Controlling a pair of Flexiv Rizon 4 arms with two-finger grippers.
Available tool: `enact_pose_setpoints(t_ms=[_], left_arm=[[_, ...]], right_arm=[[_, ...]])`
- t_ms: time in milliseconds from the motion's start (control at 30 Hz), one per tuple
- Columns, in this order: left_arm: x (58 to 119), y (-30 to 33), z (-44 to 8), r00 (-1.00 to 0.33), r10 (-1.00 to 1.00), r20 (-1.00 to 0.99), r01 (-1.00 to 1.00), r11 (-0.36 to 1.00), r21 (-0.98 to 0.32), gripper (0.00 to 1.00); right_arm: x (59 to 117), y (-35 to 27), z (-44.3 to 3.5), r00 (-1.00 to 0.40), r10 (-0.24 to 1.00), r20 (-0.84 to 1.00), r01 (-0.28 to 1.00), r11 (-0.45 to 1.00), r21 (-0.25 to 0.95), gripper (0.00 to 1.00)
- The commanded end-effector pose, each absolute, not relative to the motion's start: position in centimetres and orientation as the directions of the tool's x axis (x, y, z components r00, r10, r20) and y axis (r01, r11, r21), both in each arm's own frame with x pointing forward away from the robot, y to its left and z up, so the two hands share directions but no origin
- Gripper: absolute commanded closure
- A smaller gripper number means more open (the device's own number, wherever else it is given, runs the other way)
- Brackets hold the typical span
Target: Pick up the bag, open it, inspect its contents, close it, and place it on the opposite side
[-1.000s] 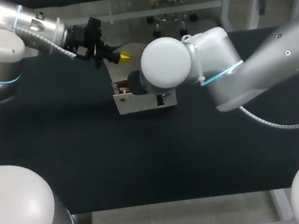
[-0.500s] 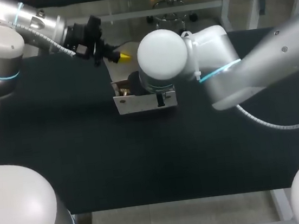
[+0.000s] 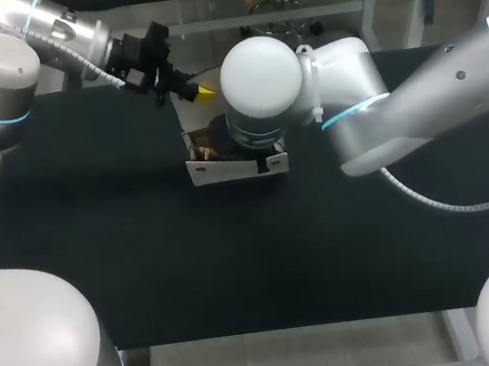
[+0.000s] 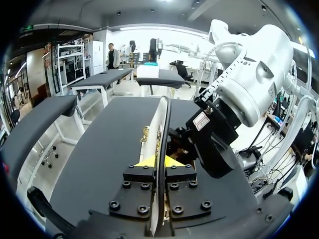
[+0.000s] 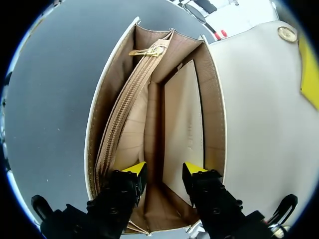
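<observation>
A white bag [image 3: 236,168] stands upright in the middle of the black table [image 3: 130,268], mouth open. My left gripper [image 3: 200,90] is shut on the raised white flap [image 4: 162,119], which runs edge-on between its yellow tips [image 4: 159,162]. My right arm's wrist [image 3: 258,78] hangs over the bag and hides its gripper in the head view. In the right wrist view my right gripper [image 5: 163,170] is open inside the bag's mouth. The tan lining [image 5: 149,99], a zipped pocket [image 5: 122,117] and a flat cream divider [image 5: 183,129] show inside. The flap's gold snap [image 5: 287,34] lies beside it.
Bare black tabletop surrounds the bag on the near, left and right sides. The table's far edge runs just behind the bag and my left gripper.
My right arm's wrist has shifted slightly left and toward the far side over the bag. My left gripper has edged away a little with the flap.
</observation>
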State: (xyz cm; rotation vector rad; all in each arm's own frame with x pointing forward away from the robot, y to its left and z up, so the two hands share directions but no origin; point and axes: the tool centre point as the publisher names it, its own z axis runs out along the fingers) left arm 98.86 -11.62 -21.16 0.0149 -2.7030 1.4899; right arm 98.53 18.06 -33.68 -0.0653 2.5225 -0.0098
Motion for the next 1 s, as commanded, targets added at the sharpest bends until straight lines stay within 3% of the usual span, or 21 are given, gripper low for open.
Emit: enact_pose_setpoints(t_ms=[33,167,233,300,500,667,1000], left_arm=[[99.63,-11.97,-21.65,-0.997,0.03,0.071,-0.043,0.537,-0.843,1.0],[99.73,-12.02,-21.69,-0.997,0.028,0.074,-0.047,0.539,-0.841,1.0],[99.73,-12.03,-21.68,-0.997,0.029,0.074,-0.046,0.538,-0.842,1.0],[99.72,-12.1,-21.73,-0.997,0.031,0.075,-0.047,0.537,-0.842,1.0],[99.61,-12.12,-21.89,-0.997,0.031,0.072,-0.043,0.542,-0.839,1.0],[99.48,-12.17,-21.82,-0.997,0.034,0.064,-0.035,0.544,-0.838,1.0],[99.57,-12.22,-22.03,-0.997,0.033,0.072,-0.042,0.548,-0.835,1.0]], right_arm=[[99.02,18.14,-33.77,-0.819,-0.047,-0.572,-0.048,0.999,-0.014,0.51],[99.1,18.02,-33.58,-0.82,-0.043,-0.571,-0.046,0.999,-0.01,0.5],[99.13,18.02,-33.57,-0.823,-0.042,-0.567,-0.044,0.999,-0.01,0.45],[99.22,18.01,-33.69,-0.826,-0.04,-0.562,-0.042,0.999,-0.01,0.27],[99.29,17.93,-33.82,-0.833,-0.035,-0.552,-0.032,0.999,-0.014,0.2],[99.4,17.9,-33.8,-0.836,-0.034,-0.548,-0.03,0.999,-0.017,0.0],[99.47,17.92,-33.87,-0.84,-0.032,-0.541,-0.028,0.999,-0.017,0.0]])
